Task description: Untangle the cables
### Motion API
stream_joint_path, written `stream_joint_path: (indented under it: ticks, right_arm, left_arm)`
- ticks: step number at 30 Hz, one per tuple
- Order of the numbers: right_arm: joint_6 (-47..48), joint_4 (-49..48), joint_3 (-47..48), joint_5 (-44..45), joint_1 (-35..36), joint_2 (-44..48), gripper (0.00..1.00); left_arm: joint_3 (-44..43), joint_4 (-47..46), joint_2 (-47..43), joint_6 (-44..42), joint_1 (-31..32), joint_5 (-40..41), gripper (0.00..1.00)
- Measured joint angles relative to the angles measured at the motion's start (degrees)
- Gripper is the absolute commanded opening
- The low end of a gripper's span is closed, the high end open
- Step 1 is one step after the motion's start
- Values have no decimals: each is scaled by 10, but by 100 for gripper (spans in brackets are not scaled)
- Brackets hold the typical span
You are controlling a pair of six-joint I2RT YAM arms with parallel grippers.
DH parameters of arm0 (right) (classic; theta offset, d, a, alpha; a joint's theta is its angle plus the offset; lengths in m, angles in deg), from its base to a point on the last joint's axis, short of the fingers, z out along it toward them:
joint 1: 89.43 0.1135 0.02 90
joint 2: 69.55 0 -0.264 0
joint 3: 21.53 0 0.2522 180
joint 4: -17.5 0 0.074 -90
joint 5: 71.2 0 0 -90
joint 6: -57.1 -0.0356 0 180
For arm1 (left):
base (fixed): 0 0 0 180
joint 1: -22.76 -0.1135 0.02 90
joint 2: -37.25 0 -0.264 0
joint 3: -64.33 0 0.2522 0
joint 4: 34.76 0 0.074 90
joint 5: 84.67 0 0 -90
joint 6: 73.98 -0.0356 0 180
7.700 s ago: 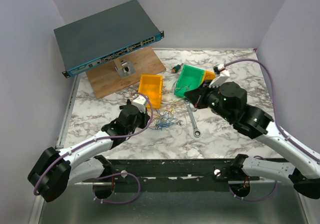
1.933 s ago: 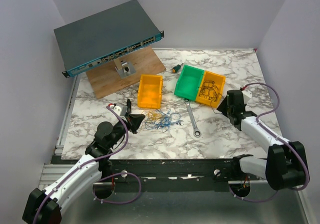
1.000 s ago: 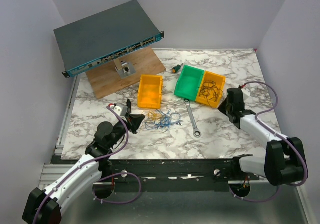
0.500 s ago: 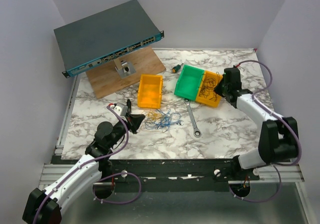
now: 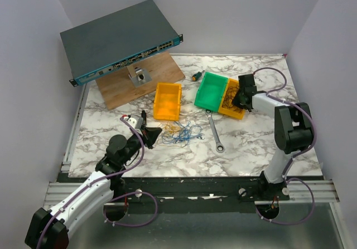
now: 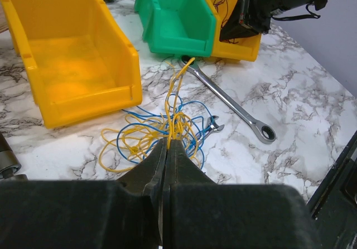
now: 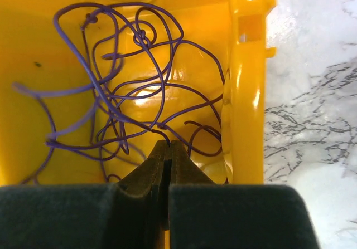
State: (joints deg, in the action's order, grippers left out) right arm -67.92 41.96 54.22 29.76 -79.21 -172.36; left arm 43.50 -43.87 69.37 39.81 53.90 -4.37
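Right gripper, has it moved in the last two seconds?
Yes. The right gripper moved up-left in the top view, from the marble table to the right yellow bin.

The cables (image 5: 179,132) lie as a loose, flat tangle of hair-thin blue and yellow wires on the marble table (image 5: 251,143), between the yellow bin (image 5: 167,99) and the wrench (image 5: 215,129). Their loops cross one another. Yellow strands gather at the middle, one running out toward the green bin (image 6: 175,15), and the near end of the bunch sits at the closed tips of the left gripper (image 6: 166,146). A separate purple cable (image 7: 120,90) lies in loose loops inside the other yellow bin (image 7: 245,93), with one end at the closed tips of the right gripper (image 7: 168,146).
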Motion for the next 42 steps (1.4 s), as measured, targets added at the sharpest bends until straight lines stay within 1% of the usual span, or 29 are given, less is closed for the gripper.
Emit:
stream_joint_path:
  ticks: [1, 6, 9, 11, 12, 14, 16, 17, 20, 23, 30, 34, 39, 41, 42]
  right_arm:
    - [0, 0, 2, 0, 1, -8, 5]
    - [-1, 5, 16, 1, 9, -25, 29]
    - [2, 18, 16, 12, 18, -16, 37]
    - [2, 30, 14, 19, 21, 5, 38]
    - [4, 35, 12, 23, 23, 20, 40]
    - [6, 41, 7, 31, 25, 59, 47]
    - [10, 45, 2, 40, 25, 101, 57]
    - [13, 44, 0, 43, 25, 119, 59]
    - [26, 40, -4, 51, 25, 158, 59]
    - [45, 31, -10, 50, 25, 170, 59]
    - [70, -9, -27, -18, 25, 166, 60]
    - [75, -37, -16, -56, 25, 141, 60]
    - [76, -51, 18, -77, 25, 84, 51]
    - [72, -53, 27, -72, 25, 63, 45]
    - [70, -55, 30, -66, 25, 55, 40]
  left_arm:
    - [0, 0, 1, 0, 0, 0, 0]
    - [0, 3, -1, -1, 0, 0, 0]
    - [0, 3, -2, -1, 0, 0, 0]
    - [0, 3, -2, -2, 0, 0, 0]
    - [0, 2, -2, -2, 0, 0, 0]
    - [0, 2, 1, -2, 0, 0, 0]
    - [0, 2, 6, -2, 0, -1, 0]
    - [0, 2, 7, -2, 0, -1, 0]
    - [-1, 2, 9, -2, 0, -2, 0]
    - [-1, 2, 7, -2, 0, -2, 0]
    - [-1, 2, 4, -3, 0, -2, 0]
    - [-1, 0, 7, -4, 0, -2, 0]
    - [-4, -2, 21, -4, 0, -3, 0]
    - [-6, -3, 26, -5, 0, -5, 0]
    - [-8, -3, 30, -5, 0, -7, 0]
